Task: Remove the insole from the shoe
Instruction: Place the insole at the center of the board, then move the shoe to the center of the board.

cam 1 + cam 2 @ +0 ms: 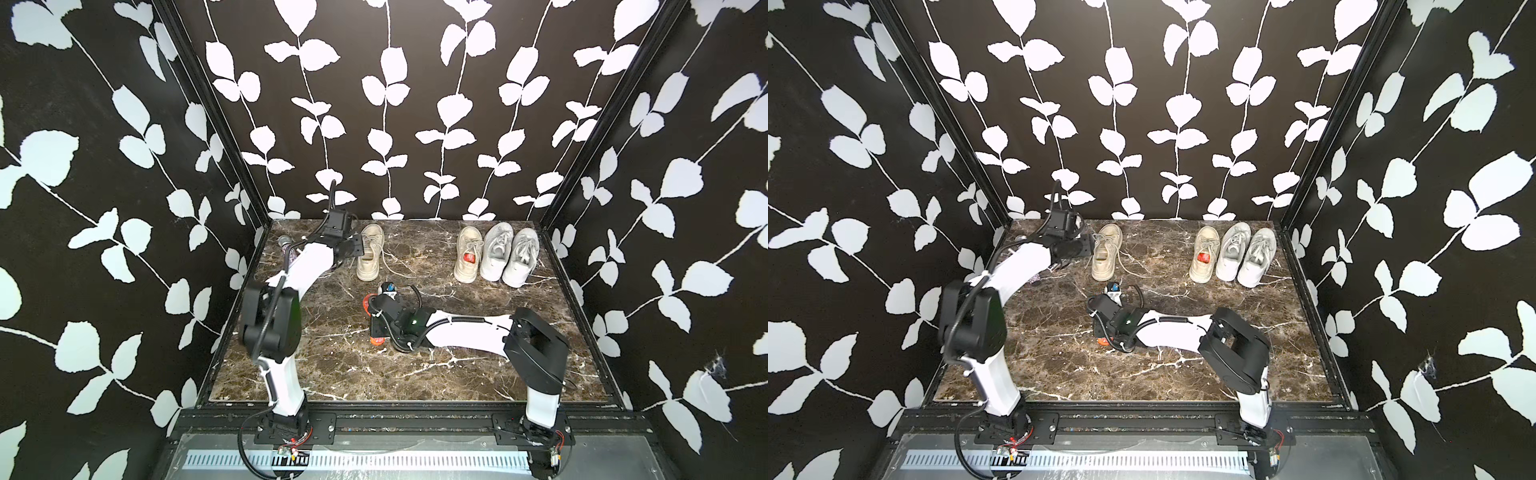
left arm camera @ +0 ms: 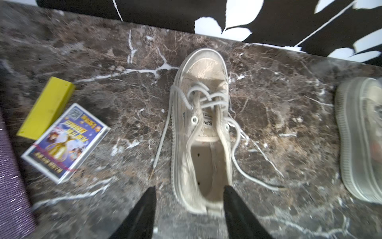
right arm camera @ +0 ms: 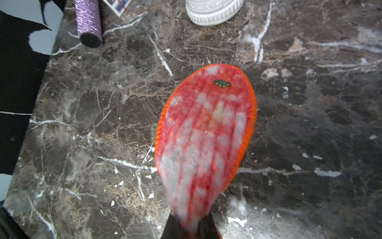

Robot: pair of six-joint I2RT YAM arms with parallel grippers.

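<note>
- We see the left arm reaching out to the far left of the brown marble table (image 1: 415, 374), forearm raised and wrist bent down over the beige canvas lace-up shoe (image 2: 200, 128).
- The left gripper (image 2: 189, 188) is released. Its black jaws stand wide apart, one on each side of the shoe's heel.
- The right arm lies low, stretched across towards the middle of the table.
- The right gripper (image 3: 189, 225) is clenched on one end of the red-and-white chequered insole (image 3: 206, 132), which has an orange rim. The insole is out of the shoe and well apart from it, over bare marble.
- The shoe's toe points at the back wall, close to the table's far edge, and its laces trail loose.
- Beside the shoe, towards the left wall, lie a yellow block (image 2: 46, 107) and a blue card box (image 2: 66, 142).
- On its other side we find open marble, then a second beige shoe (image 1: 469, 255) and a pair of grey-white sneakers (image 1: 509, 257).
</note>
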